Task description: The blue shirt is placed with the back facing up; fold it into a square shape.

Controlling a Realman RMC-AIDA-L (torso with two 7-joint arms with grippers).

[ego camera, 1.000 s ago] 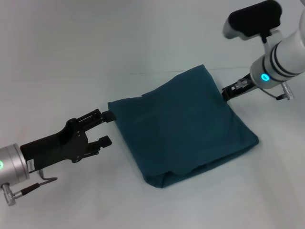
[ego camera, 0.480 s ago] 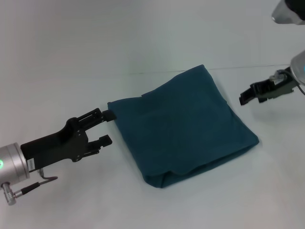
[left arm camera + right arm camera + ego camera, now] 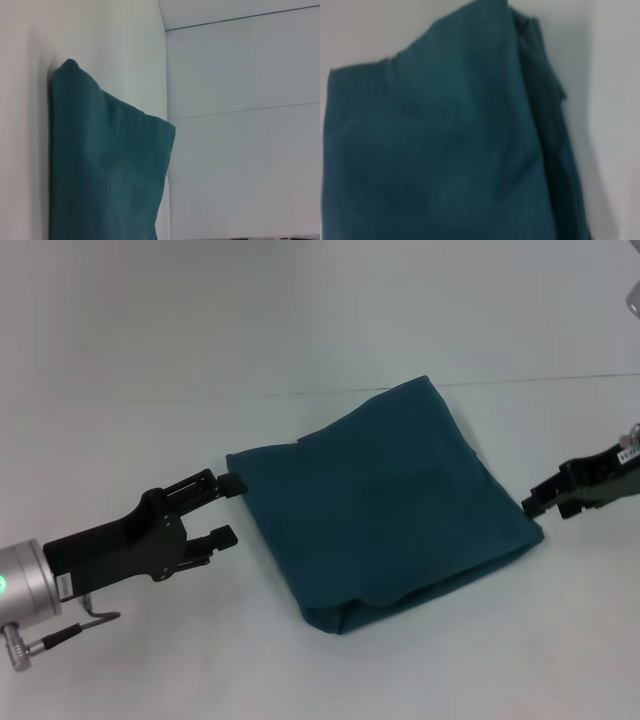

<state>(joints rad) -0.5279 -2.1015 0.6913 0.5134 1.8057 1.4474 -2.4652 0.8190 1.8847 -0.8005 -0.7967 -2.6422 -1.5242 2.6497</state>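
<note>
Reading the head view: shirt lies flat on the table, mid-field, already folded to a rough square set diamond-wise, one corner pointing away from me, one toward me. A small fold lip shows at the near corner.

Left gripper sits at the shirt's left corner, fingers apart, upper tip lining up with the cloth edge, touching it or clear of it; I can't tell which. It holds nothing.

Right gripper is low at the shirt's right corner, just beside the fabric. Its fingers stand partly open.

Left wrist view looks edge-on along the shirt; right wrist view is filled by the shirt, with stacked layers showing along one edge.

Key relation: the shirt lies between the two grippers, its left-right diagonal running roughly from one to the other. Each arm is nearest its own corner; neither is clearly closer.

Judgement: folding looks nearly done. Any next move would be a corner tidy or a retreat.
</note>
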